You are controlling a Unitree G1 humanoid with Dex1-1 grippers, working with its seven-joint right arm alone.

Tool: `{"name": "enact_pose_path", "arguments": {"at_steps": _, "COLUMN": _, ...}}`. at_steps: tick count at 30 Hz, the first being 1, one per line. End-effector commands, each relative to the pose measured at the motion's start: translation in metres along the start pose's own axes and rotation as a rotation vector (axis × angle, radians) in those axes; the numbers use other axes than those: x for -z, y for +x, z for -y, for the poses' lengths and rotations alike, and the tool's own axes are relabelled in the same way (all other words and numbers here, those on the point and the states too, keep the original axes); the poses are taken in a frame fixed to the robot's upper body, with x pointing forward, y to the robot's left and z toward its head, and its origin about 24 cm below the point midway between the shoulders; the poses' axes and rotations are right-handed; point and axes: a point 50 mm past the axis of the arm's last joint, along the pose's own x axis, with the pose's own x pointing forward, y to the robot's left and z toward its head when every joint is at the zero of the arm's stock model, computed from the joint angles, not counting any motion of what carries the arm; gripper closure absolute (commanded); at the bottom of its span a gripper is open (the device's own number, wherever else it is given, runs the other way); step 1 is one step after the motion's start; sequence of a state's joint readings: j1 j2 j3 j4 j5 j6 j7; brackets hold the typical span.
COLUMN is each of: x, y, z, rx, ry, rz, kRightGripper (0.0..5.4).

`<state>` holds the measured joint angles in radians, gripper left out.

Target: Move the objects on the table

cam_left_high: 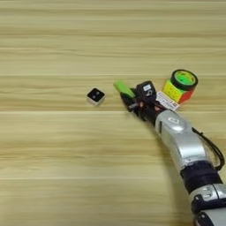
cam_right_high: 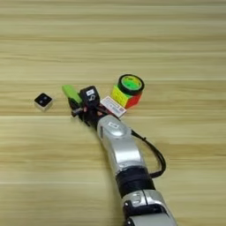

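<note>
Gripper (cam_left_high: 132,100) sits at the flat green bar (cam_left_high: 124,88); its fingers have closed on it. I judge the bar light, stiff and slick, best pinched across its narrow width.

Small cube (cam_left_high: 96,96) lies alone near table (cam_left_high: 53,167) centre, well left of my gripper (cam_right_high: 77,106). Flat bar (cam_right_high: 70,93) at my fingertips. Card (cam_right_high: 112,106) right of gripper, touching puzzle cube (cam_right_high: 126,96); tape ring (cam_right_high: 131,83) on top of it.

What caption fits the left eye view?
Right pincer at the green bar, tape ring atop the puzzle cube.
</note>
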<state>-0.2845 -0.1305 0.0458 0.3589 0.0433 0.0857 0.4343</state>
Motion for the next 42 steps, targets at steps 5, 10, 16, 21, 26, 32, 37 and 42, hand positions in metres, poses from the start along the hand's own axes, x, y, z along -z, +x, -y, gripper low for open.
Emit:
{"name": "enact_pose_path", "arguments": {"at_steps": 5, "x": -0.047, "y": -0.007, "z": -0.026, "rx": -0.079, "ry": -0.084, "rz": 0.171, "kRightGripper": 4.01}}
{"name": "enact_pose_path", "arguments": {"at_steps": 10, "x": -0.047, "y": -0.016, "z": -0.061, "rx": -0.203, "ry": -0.094, "rz": 0.175, "kRightGripper": 4.01}}
{"name": "enact_pose_path", "arguments": {"at_steps": 16, "x": -0.044, "y": -0.027, "z": -0.090, "rx": -0.309, "ry": -0.105, "rz": 0.165, "kRightGripper": 4.01}}
{"name": "enact_pose_path", "arguments": {"at_steps": 21, "x": -0.034, "y": -0.026, "z": -0.095, "rx": -0.320, "ry": -0.097, "rz": 0.123, "kRightGripper": 4.01}}
{"name": "enact_pose_path", "arguments": {"at_steps": 26, "x": -0.021, "y": -0.023, "z": -0.087, "rx": -0.284, "ry": -0.094, "rz": 0.064, "kRightGripper": 4.01}}
{"name": "enact_pose_path", "arguments": {"at_steps": 32, "x": -0.009, "y": -0.021, "z": -0.078, "rx": -0.250, "ry": -0.083, "rz": 0.018, "kRightGripper": 4.01}}
{"name": "enact_pose_path", "arguments": {"at_steps": 37, "x": -0.001, "y": -0.020, "z": -0.076, "rx": -0.239, "ry": -0.076, "rz": -0.007, "kRightGripper": 4.01}}
{"name": "enact_pose_path", "arguments": {"at_steps": 42, "x": 0.001, "y": -0.020, "z": -0.076, "rx": -0.238, "ry": -0.076, "rz": -0.009, "kRightGripper": 3.33}}
